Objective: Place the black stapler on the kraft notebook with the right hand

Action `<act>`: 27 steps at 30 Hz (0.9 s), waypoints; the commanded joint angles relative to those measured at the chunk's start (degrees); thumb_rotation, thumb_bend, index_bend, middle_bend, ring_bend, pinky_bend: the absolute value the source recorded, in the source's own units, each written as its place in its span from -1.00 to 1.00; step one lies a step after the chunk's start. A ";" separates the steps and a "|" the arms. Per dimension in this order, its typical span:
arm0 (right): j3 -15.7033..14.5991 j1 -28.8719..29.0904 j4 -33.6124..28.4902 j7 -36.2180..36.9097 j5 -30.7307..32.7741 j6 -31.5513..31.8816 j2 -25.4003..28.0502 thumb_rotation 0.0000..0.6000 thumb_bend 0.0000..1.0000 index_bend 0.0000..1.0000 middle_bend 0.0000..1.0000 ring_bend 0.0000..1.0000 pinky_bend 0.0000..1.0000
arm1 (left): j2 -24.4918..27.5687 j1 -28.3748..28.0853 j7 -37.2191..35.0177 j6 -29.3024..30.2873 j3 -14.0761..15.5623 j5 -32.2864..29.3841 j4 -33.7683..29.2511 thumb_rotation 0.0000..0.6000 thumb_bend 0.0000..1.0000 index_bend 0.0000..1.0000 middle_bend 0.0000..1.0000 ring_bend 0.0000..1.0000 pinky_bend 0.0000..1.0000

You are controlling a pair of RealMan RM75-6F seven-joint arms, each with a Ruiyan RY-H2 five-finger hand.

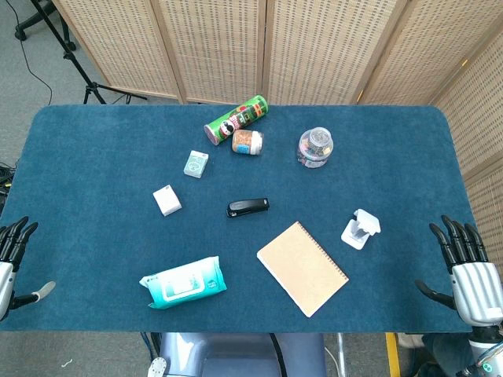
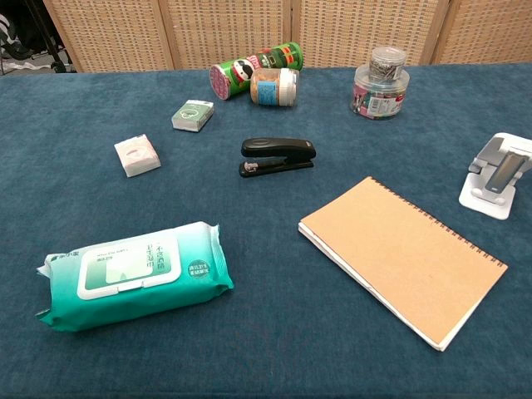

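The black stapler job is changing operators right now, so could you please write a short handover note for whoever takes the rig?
Left hand: open, holding nothing, at the table's near left edge.
Right hand: open, holding nothing, at the near right edge, well away from the stapler.
Black stapler: lies untouched on the blue table, near its middle, apart from the notebook.
Kraft notebook: lies flat and closed, nearer the robot than the stapler and to its right, with nothing on it.
Done: nothing yet.
Left: reach in with the right hand, grip the stapler, carry it over and set it on the notebook cover.

Right hand [image 1: 469, 271] silver-backed, black fingers [image 1: 456, 236]
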 commanded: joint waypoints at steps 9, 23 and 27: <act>-0.24 3.16 1.31 4.66 -3.90 -2.62 0.53 1.00 -1.00 -1.00 -1.00 -1.00 -1.00 | -0.15 -0.21 0.19 -0.67 -0.11 -0.34 0.04 1.00 -1.00 -1.00 -1.00 -1.00 -1.00; 9.54 34.50 -0.97 7.69 0.77 -40.12 -2.65 1.00 -1.00 -0.89 -0.87 -1.00 -1.00 | -0.36 -1.23 2.25 -2.69 -1.21 -2.75 -1.67 1.00 -1.00 -1.00 -1.00 -1.00 -1.00; 12.16 42.48 8.41 2.93 8.74 -48.82 -14.55 1.00 -0.99 -0.85 -0.85 -1.00 -0.98 | 0.00 -1.43 1.77 -2.95 -2.37 -4.98 -2.18 1.00 -1.00 -1.00 -1.00 -1.00 -1.00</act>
